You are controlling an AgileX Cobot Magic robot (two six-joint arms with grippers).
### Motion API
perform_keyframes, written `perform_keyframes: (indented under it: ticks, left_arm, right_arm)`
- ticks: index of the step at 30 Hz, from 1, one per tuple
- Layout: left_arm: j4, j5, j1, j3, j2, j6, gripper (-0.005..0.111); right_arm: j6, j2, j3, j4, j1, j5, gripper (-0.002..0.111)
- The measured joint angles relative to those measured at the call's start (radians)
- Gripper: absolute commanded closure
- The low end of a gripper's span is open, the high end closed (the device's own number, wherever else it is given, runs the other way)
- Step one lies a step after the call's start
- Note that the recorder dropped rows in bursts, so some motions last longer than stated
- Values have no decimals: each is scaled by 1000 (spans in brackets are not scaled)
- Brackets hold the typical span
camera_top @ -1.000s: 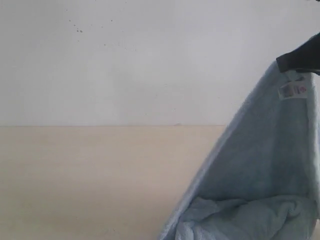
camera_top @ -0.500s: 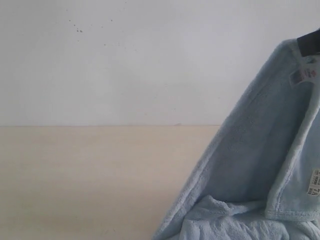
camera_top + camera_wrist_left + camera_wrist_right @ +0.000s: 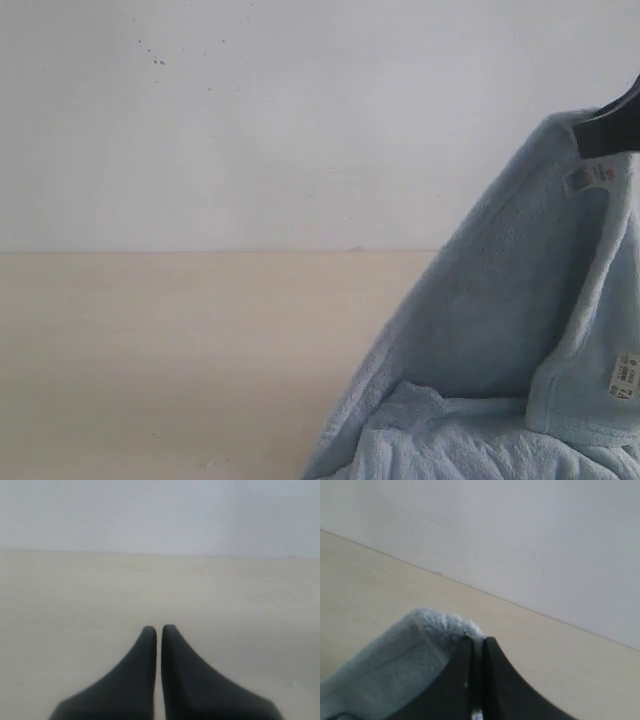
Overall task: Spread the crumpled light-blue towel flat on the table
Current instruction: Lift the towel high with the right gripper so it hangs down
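Observation:
The light-blue towel (image 3: 490,330) hangs in a tall peak at the right of the exterior view, its lower folds bunched on the beige table (image 3: 180,350). My right gripper (image 3: 608,128) is shut on the towel's top edge, just above a small white tag (image 3: 588,176); a second tag (image 3: 625,375) shows lower on a hanging flap. In the right wrist view the black fingers (image 3: 462,675) pinch the fluffy towel (image 3: 395,665) at the gripper (image 3: 479,639). My left gripper (image 3: 158,628) is shut with nothing in it, over bare table (image 3: 75,595), and is out of the exterior view.
A white wall (image 3: 250,120) rises behind the table's far edge. Bare table surface stretches to the left of the towel.
The right gripper lifted the towel's edge higher, then dropped slightly. The towel has opened out wider, and a flap with a second tag has come into sight at the right.

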Motion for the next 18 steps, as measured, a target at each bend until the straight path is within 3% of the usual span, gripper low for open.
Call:
perform_keyframes:
  ticks: [4, 7, 13, 18]
  left_arm:
    - [-270, -171, 0, 0, 0, -188, 103]
    - [-367, -235, 0, 0, 0, -249, 103]
    - [-394, -291, 0, 0, 0, -255, 103]
    - [-363, -365, 0, 0, 0, -96, 103]
  right_arm:
    - [0, 3, 21, 37, 0, -71, 108]
    - [0, 20, 30, 81, 0, -98, 108]
    - [-44, 111, 32, 245, 6, -106, 108]
    - [-188, 205, 29, 327, 107, -106, 108]
